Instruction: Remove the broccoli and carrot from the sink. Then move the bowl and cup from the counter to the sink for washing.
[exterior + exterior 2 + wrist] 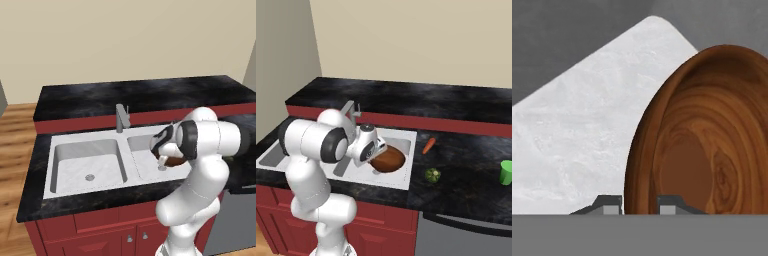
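While the pincer (640, 204) pinches one bowl (389, 159) rim over the sink (406, 145), one carrot (428, 145), one broccoli (432, 175), one cup (506, 172)

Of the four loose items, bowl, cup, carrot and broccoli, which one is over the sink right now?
The bowl, gripped by its rim over the right basin. The carrot, broccoli and green cup all sit on the black counter to its right.

even, bright rendered light, soft shadows, no glare, slightly coarse detail.

The black counter (466, 150) carries the carrot (428, 145), broccoli (432, 174) and green cup (506, 172).
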You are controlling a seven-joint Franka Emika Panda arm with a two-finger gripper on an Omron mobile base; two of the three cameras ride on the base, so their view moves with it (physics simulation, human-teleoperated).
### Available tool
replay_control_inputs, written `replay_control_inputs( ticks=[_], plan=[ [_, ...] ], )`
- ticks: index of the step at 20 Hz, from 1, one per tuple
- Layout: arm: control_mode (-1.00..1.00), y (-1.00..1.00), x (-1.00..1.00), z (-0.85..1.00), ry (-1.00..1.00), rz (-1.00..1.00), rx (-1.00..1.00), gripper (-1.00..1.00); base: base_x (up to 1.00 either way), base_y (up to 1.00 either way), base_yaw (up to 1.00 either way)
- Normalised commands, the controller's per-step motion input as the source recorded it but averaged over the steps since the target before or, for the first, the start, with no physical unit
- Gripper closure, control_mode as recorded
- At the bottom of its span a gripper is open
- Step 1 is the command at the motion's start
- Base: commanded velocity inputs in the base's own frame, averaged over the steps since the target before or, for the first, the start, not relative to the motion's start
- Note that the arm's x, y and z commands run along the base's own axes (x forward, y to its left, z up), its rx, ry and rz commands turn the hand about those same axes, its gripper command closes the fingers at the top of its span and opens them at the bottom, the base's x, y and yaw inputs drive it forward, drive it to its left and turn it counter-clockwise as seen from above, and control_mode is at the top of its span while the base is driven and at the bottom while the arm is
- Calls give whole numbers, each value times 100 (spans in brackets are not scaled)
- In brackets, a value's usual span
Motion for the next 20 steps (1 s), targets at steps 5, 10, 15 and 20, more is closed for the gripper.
replay_control_inputs(
  ticks=[5,10,15,20],
  plan=[
    [-100,-5,17,-14,0,-7,-4,100,0,0,0],
    [-100,-2,20,-14,0,-6,-8,100,0,0,0],
    [-100,0,21,-12,-2,-2,-9,100,0,0,0],
    [-100,0,24,-10,-1,0,-8,100,0,0,0]
  ],
)
